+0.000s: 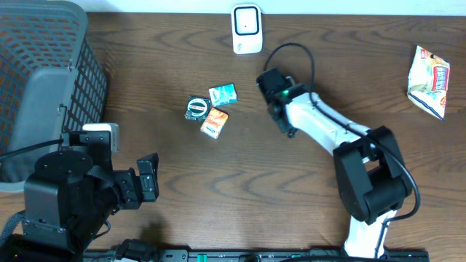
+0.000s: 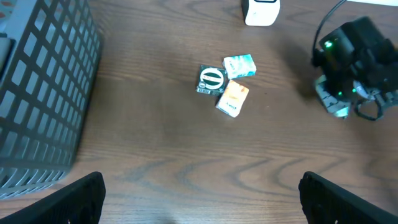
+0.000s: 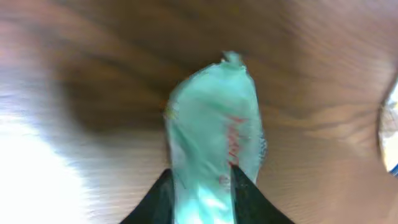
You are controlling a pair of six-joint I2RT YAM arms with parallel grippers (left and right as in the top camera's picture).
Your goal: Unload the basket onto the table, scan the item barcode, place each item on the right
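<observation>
Between the two black fingers of your right hand (image 3: pixel 202 190) stands a mint-green crinkled foil packet (image 3: pixel 211 124) with red print. Its sides touch both fingers, and the hand is opening around it with only the packet's width between them, though the view is blurred. From above, your right hand sits over the brown wooden counter (image 1: pixel 240 189), right of a small cluster and near the white boxy barcode scanner (image 1: pixel 247 29) at the far edge. That cluster is a teal packet (image 1: pixel 223 94), a dark packet with a round label (image 1: pixel 197 107) and an orange packet (image 1: pixel 214 122), each touching or just beside the next. Your left hand (image 2: pixel 202 199) hangs wide open and holds nothing, near the grey mesh plastic basket (image 1: pixel 44 65) at the left edge. A crumpled white and yellow snack bag (image 1: pixel 428 80) lies well apart at the far right
</observation>
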